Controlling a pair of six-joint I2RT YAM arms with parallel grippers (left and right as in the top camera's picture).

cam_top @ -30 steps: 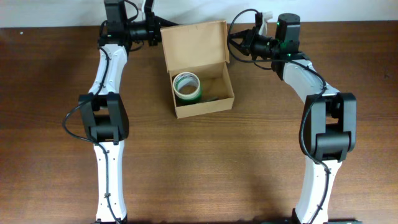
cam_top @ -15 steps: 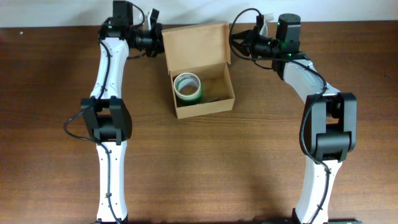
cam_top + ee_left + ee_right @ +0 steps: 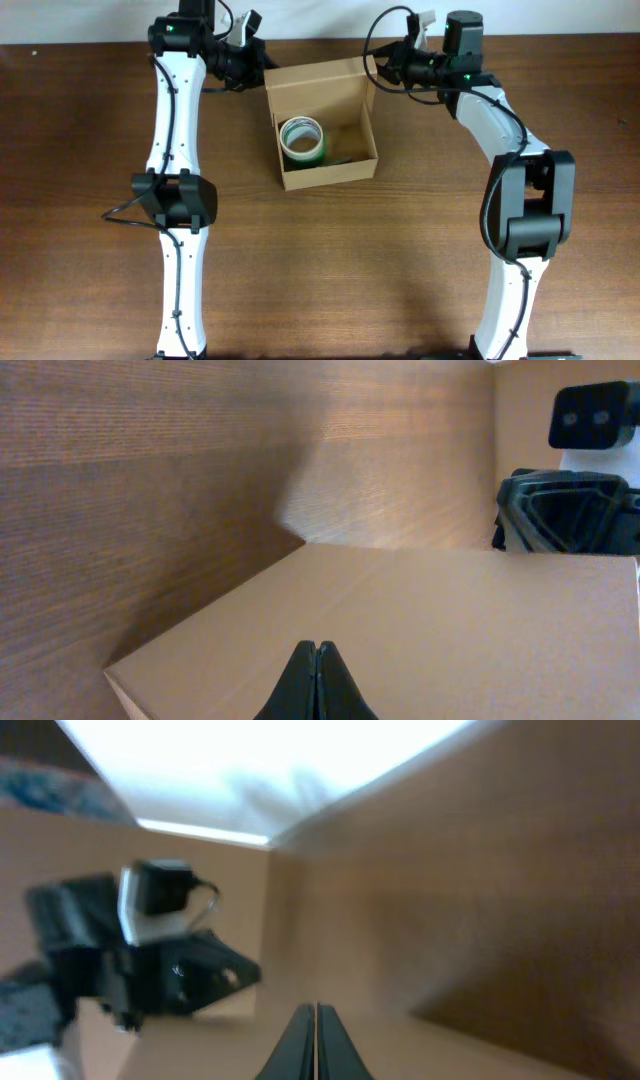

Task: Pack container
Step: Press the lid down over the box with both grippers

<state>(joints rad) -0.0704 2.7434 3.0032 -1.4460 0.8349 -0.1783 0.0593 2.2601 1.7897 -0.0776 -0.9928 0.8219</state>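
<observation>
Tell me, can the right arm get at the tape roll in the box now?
Probably yes, from above. The tape roll lies uncovered in the open container, whose lid stands up at the back. The right gripper, shut beside the lid's right edge, would need to open first.

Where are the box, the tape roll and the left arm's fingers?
box (image 3: 330,175): overhead view, its front wall.
tape roll (image 3: 300,153): overhead view, its near rim.
left fingers (image 3: 303,685): left wrist view, one closed finger.
</observation>
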